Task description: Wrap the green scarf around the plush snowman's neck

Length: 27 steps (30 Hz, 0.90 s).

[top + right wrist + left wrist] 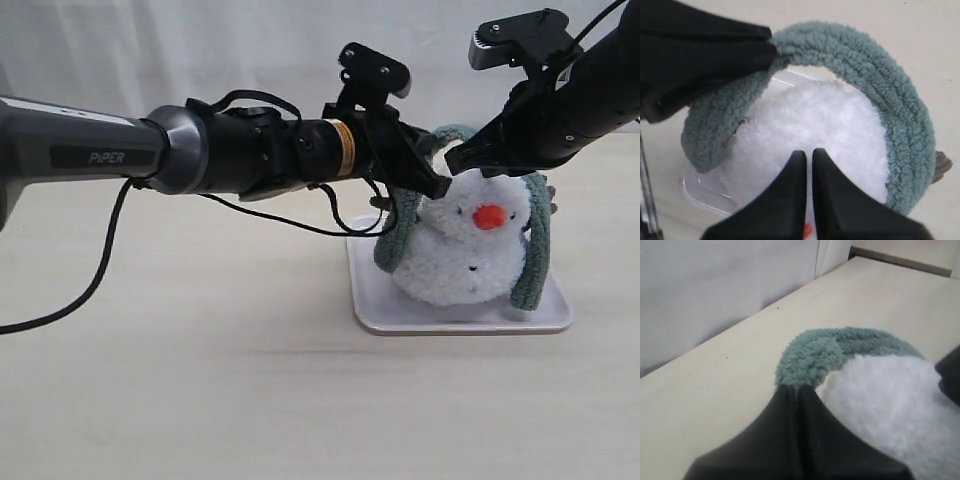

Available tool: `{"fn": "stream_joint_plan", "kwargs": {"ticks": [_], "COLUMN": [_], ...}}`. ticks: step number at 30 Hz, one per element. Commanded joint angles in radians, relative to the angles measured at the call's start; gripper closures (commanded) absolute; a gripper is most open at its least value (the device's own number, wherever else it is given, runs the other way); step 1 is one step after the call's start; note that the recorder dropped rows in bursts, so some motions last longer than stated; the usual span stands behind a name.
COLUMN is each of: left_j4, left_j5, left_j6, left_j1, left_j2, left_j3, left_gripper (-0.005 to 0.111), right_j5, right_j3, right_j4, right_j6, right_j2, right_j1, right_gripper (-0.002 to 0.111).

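The plush snowman point(465, 255), white with an orange nose point(488, 216), sits on a white tray point(400, 315). The green scarf point(535, 250) arches over the top of its head and both ends hang down its sides; its neck is bare. My left gripper point(440, 185) is shut on the scarf point(835, 350) at the head's left side, the fleece pinched at its tips point(796, 387). My right gripper point(458, 160) is shut with nothing in it, its tips point(809, 152) right over the white head point(820, 120). From the right wrist, the scarf point(880, 65) curves round the head to the left gripper point(771, 50).
The tray's rim point(695, 192) shows under the scarf's hanging end. A brown plush arm point(941, 165) sticks out behind the scarf's other side. The left arm's black cable point(100, 270) trails over the beige table. A pale wall stands behind.
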Motion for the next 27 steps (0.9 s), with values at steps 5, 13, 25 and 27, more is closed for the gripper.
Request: {"fn": "stream_joint_plan", "kwargs": {"ticks": [5,13,25,27], "left_j4": [0.05,0.05,0.05,0.05], "left_j5": [0.176,0.312,0.388,0.412], "left_j6": [-0.014,-0.01,0.018,0.018], "left_j1": [-0.079,-0.082,-0.131,-0.131], "left_j2": [0.01,0.01,-0.011,-0.014], "left_j3": [-0.002,-0.002,-0.002,-0.002], "left_gripper": [0.107,0.107,0.107,0.107], "right_j5": [0.002,0.002,-0.105,-0.102], "right_j3": [-0.008,-0.008,0.018,0.02], "right_j4": [0.002,0.002,0.002,0.009], "right_j6": [-0.005,-0.005,-0.005,-0.005], "right_j2": [-0.002,-0.002,0.001,0.013], "right_j1": [-0.003,-0.003,-0.003,-0.003], "right_gripper": [0.104,0.104,0.104,0.104]}}
